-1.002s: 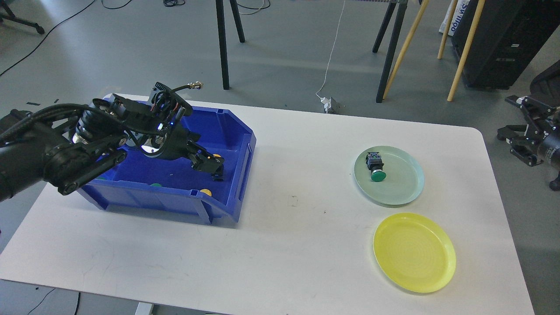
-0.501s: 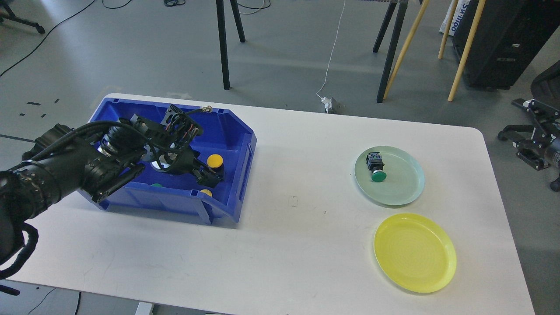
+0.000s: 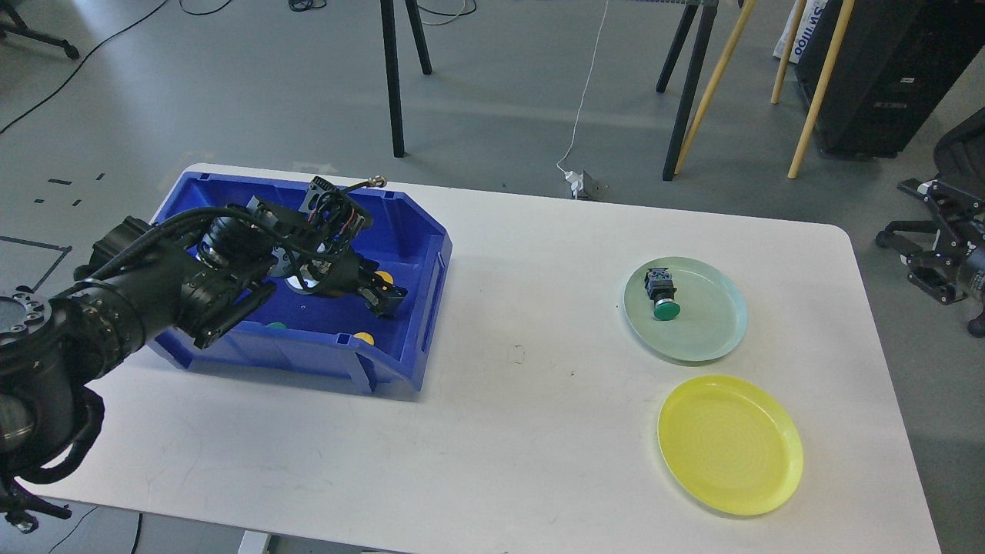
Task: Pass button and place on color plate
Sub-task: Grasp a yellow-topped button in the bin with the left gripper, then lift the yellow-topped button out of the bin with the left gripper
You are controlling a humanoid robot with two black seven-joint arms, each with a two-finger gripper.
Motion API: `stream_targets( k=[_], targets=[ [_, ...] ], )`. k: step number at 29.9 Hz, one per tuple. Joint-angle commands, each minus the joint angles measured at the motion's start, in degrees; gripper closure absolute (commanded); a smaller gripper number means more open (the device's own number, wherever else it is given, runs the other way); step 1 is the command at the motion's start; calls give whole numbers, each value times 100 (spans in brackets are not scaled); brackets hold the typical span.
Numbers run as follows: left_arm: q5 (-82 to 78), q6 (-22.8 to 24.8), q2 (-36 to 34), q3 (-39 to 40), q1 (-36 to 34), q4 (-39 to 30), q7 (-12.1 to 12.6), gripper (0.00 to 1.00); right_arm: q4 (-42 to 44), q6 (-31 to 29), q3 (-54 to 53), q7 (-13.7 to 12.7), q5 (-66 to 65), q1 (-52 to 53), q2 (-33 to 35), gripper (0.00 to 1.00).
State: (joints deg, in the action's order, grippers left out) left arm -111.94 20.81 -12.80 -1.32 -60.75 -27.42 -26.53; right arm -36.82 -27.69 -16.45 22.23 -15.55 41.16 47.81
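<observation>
My left gripper is down inside the blue bin, at its right end. Its dark fingers sit over a yellow button, whose cap peeks out just behind them. I cannot tell whether the fingers grip it. Another yellow button and a green button lie by the bin's front wall. A green button with a black body lies on the green plate. The yellow plate in front of it holds nothing. My right gripper hangs open and empty off the table's right edge.
The white table carries the bin at the left and the two plates at the right. Behind the table stand black tripod legs, wooden poles and a black cabinet. A white cable runs across the floor.
My left arm has dropped lower into the bin and its gripper has shifted right, closing in over the yellow button that stood in the open half a second ago. My right gripper has drawn slightly right.
</observation>
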Motion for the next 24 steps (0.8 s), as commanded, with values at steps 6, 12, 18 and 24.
stream_targets(
  k=[6, 12, 18, 24],
  targets=[
    [-21, 72, -83, -78, -42, -53, -147, 78, 0, 18, 10, 9, 0, -47, -9, 17],
    [50, 72, -600, -140, -139, -166, -147, 81, 0, 62, -25, 0, 0, -47, -52, 17],
    [733, 99, -1733, 35, -438, -1061, -147, 80, 17, 97, -34, -17, 0, 207, -184, 17],
    [2016, 581, -3052, 421, -517, -2976, -147, 79, 9, 158, -25, -35, -9, 532, -333, 17]
  ],
)
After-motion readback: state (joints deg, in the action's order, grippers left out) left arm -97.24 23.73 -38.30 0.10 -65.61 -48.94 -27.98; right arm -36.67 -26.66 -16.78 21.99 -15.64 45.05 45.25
